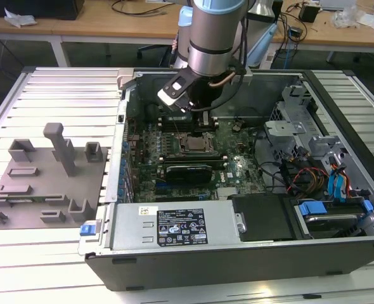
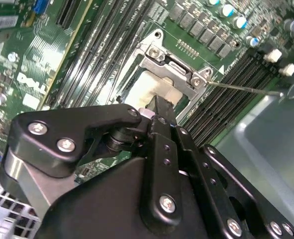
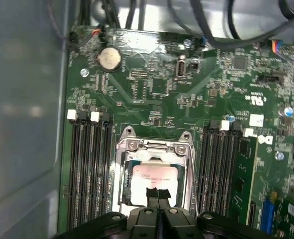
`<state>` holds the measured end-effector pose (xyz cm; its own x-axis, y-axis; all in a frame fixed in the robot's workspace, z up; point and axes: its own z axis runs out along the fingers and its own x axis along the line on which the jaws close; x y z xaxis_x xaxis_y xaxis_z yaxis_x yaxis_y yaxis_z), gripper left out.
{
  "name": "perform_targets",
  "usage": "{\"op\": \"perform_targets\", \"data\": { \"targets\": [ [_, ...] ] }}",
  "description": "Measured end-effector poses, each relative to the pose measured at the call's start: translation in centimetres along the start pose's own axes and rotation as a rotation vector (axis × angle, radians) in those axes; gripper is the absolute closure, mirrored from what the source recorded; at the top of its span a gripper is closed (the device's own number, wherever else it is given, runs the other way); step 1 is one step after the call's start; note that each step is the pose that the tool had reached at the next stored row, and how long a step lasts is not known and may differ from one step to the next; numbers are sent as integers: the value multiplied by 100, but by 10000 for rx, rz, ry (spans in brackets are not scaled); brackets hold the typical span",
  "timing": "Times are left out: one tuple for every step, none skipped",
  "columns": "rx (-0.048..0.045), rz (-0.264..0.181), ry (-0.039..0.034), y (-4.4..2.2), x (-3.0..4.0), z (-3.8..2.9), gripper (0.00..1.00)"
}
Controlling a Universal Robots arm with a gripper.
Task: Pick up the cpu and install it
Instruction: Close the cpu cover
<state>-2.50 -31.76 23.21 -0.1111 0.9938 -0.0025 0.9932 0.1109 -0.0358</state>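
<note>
- The cpu (image 3: 154,175) lies flat inside the metal socket frame (image 3: 157,146) on the green motherboard (image 3: 162,84).
- The gripper (image 3: 157,193) has its fingers pressed together with nothing between them, tips at the cpu's edge.
- Memory slots (image 3: 89,169) flank the socket on both sides, and the case wall (image 3: 22,124) stands just beyond one bank.
- A thin lever wire (image 2: 246,88) juts out past a socket corner.

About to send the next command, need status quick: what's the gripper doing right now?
Gripper: closed, fingers together with nothing between them, tips over the cpu lying in the motherboard socket.
</note>
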Motion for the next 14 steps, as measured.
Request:
{"op": "perform_targets", "data": {
  "targets": [
    [-1, -327, -12, 0, 0, 0, 89],
    [-1, -670, -25, 0, 0, 0, 89],
    [-2, -926, -34, 0, 0, 0, 89],
    [-2, -1149, -42, 0, 0, 0, 89],
    [-4, -1449, -53, 0, 0, 0, 89],
    [-4, -1770, -65, 0, 0, 0, 89],
    [-4, -2059, -76, 0, 0, 0, 89],
    [-6, -2249, -82, 0, 0, 0, 89],
    [-6, -2418, -89, 0, 0, 0, 89],
    [-7, -2680, -98, 0, 0, 0, 89],
    [-7, -2848, -104, 0, 0, 0, 89],
    [-7, -3049, -112, 0, 0, 0, 89],
    [-8, -3239, -119, 0, 0, 0, 89],
    [-8, -3428, -126, 0, 0, 0, 89]
  ]
}}
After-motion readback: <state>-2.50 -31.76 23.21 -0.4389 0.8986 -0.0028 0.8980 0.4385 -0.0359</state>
